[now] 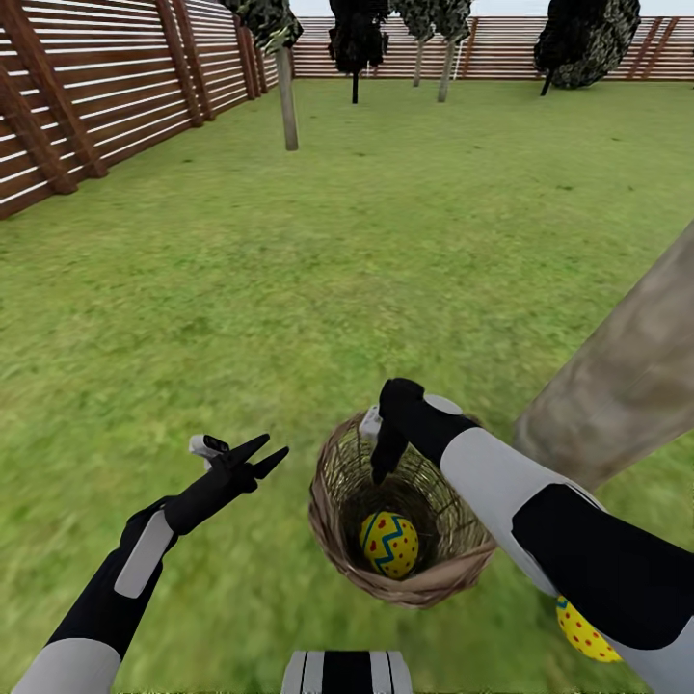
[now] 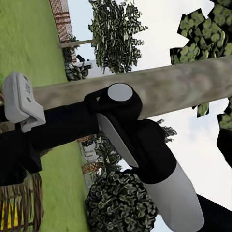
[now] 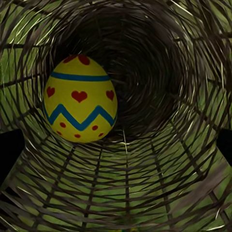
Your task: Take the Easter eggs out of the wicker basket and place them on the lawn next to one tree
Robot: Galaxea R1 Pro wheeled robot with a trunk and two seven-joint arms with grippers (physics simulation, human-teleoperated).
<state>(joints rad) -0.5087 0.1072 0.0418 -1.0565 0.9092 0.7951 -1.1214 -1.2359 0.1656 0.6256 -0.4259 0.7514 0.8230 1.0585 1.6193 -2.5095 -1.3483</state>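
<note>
The wicker basket [image 1: 333,501] stands on the lawn [image 1: 289,289] just in front of me. One yellow Easter egg [image 1: 388,543] with a blue zigzag and red marks lies at its bottom, and it also appears as the egg [image 3: 79,99] in the right wrist view. My right gripper [image 1: 379,472] reaches down inside the basket above that egg, open and holding nothing. A second egg [image 1: 583,631] lies on the grass at lower right, partly hidden by my right arm, near the thick tree trunk [image 1: 627,376]. My left gripper [image 1: 262,453] hovers open left of the basket.
A brown slatted fence [image 1: 87,106] runs along the left and far sides. A thin-trunked tree [image 1: 286,96] and dark trees [image 1: 357,43] stand far back. My base [image 1: 347,672] sits at the bottom edge. Open grass stretches ahead and left.
</note>
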